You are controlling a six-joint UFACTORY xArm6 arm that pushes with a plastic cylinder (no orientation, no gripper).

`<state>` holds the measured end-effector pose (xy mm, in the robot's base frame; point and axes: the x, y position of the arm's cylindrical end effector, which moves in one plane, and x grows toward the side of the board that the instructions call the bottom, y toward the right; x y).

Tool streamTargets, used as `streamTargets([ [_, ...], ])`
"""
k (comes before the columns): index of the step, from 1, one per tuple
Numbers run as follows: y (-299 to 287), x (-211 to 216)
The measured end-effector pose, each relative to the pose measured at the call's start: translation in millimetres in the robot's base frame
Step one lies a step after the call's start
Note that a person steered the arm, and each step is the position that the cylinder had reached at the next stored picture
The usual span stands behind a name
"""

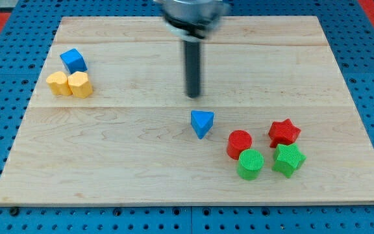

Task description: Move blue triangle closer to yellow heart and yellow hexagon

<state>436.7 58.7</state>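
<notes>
The blue triangle [202, 122] lies near the middle of the wooden board [141, 169]. My tip [193, 95] stands just above it toward the view's top, a little to its left, with a small gap between them. The yellow heart [58, 83] and the yellow hexagon [80, 84] sit side by side, touching, at the view's left edge of the board, far to the left of the triangle.
A blue cube [74, 61] sits just above the two yellow blocks. At the lower right are a red cylinder [239, 143], a green cylinder [250, 164], a red star [284, 132] and a green star [288, 160], close together.
</notes>
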Motion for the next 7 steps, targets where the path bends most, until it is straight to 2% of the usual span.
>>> streamTargets([
  [1,5,50],
  [2,-38,49],
  [4,-167,32],
  [7,-293,32],
])
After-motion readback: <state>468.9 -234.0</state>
